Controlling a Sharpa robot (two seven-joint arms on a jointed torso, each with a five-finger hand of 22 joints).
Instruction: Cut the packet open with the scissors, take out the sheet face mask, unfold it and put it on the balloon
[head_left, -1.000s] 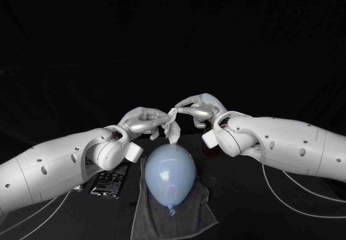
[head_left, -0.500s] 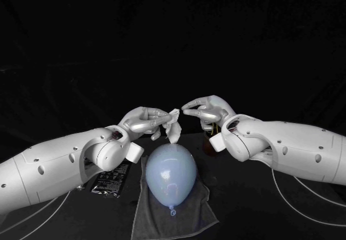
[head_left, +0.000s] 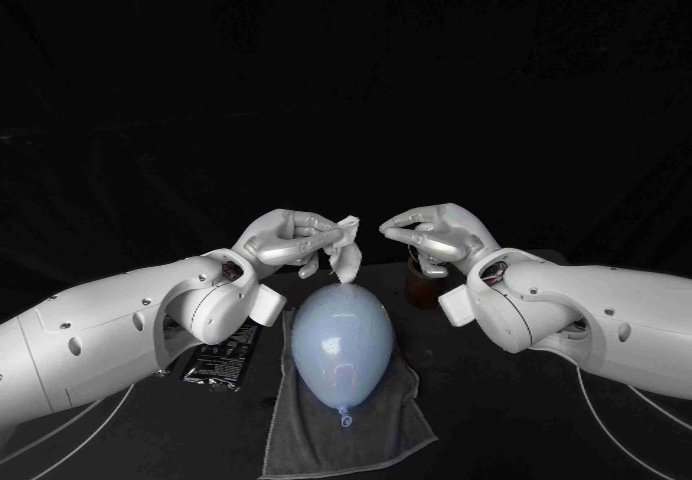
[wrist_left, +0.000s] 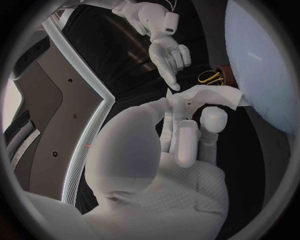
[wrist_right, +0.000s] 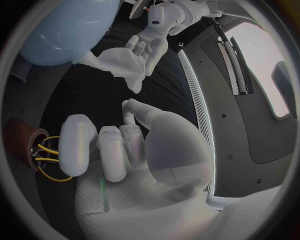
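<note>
Fingers of the left hand (head_left: 293, 238) pinch the crumpled sheet mask (head_left: 343, 252) just above centre frame, hanging just over the balloon (head_left: 342, 340) (which lies on a grey towel (head_left: 353, 435)). The right hand (head_left: 437, 232), just beside the mask, curls its fingers on nothing. The packet (head_left: 219, 366) lies lower left.

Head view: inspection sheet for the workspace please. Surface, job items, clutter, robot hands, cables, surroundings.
Surface: black table, grey towel spread on it.
Job's things: pale blue balloon lying on the towel; white sheet mask hanging crumpled over the balloon's far end, contact unclear; black packet flat on the table beside the towel; scissors standing in a brown holder.
Clutter: nothing seen.
Robot hands: left robot hand pinches the mask; right robot hand curled, holding nothing, apart from the mask.
Cables: white cables trail under both arms.
Surroundings: black backdrop.
</note>
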